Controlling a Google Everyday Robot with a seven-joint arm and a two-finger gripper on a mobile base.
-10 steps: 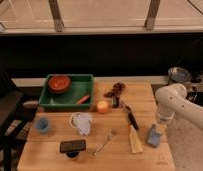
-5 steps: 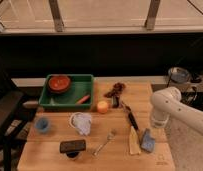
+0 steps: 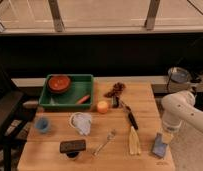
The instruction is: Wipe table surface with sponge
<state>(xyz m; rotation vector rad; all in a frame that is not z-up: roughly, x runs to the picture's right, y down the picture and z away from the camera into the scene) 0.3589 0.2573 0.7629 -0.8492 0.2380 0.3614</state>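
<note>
The blue sponge (image 3: 159, 146) stands on edge near the front right corner of the wooden table (image 3: 55, 159). My gripper (image 3: 166, 134) is at the end of the white arm (image 3: 181, 109), which reaches in from the right. It is right above the sponge's upper right side and shut on it. The sponge's lower edge touches the tabletop close to the right rim.
A green tray (image 3: 88, 80) at the back left holds a red bowl (image 3: 59, 83). On the table lie an orange fruit (image 3: 102, 106), a white cloth (image 3: 82, 122), a blue cup (image 3: 42, 124), a black block (image 3: 72, 146), a fork (image 3: 105, 142), a black-handled knife (image 3: 130, 119) and a yellow peel (image 3: 134, 141).
The sponge went left toward the yellow peel, then back right and closer to the front edge. The arm has drawn back to the right with it.
</note>
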